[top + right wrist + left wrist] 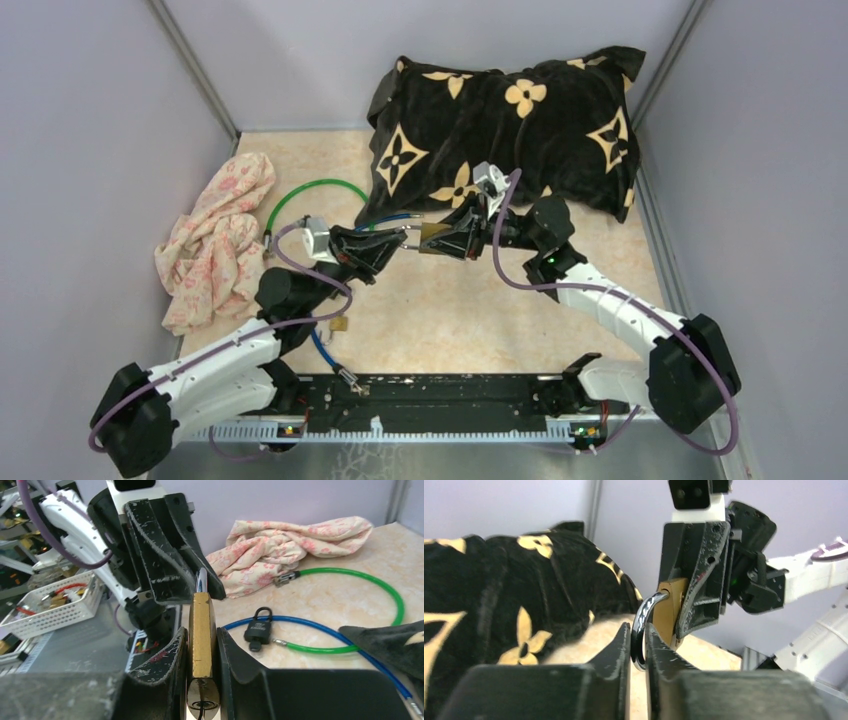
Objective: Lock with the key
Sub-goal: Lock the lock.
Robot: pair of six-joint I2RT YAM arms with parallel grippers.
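Centre of top view, above the table [455, 325]: both arms meet nose to nose.

Right gripper [201, 635]: clamped on the flat sides of the brass padlock [201, 612]. The lock stands on edge between the fingers in the lower centre of the right wrist view, off the table. A silvery round piece shows at the lock's lower end, by the bottom edge of that view; cannot tell if it is the key.

Left gripper [638, 630]: closed tight on the shackle [644, 609], a thin steel loop pinched between the two fingertips at the centre of the left wrist view. The shackle curves up into the brass body, just right of centre.

Upper middle of top view: black pillow [510, 120] with tan flower print. Left: crumpled floral cloth [215, 245].

Right half of the right wrist view: green cable [350, 575] and blue cable [310, 628] lie on the table. A small black padlock [258, 626] rests just beside the blue one.
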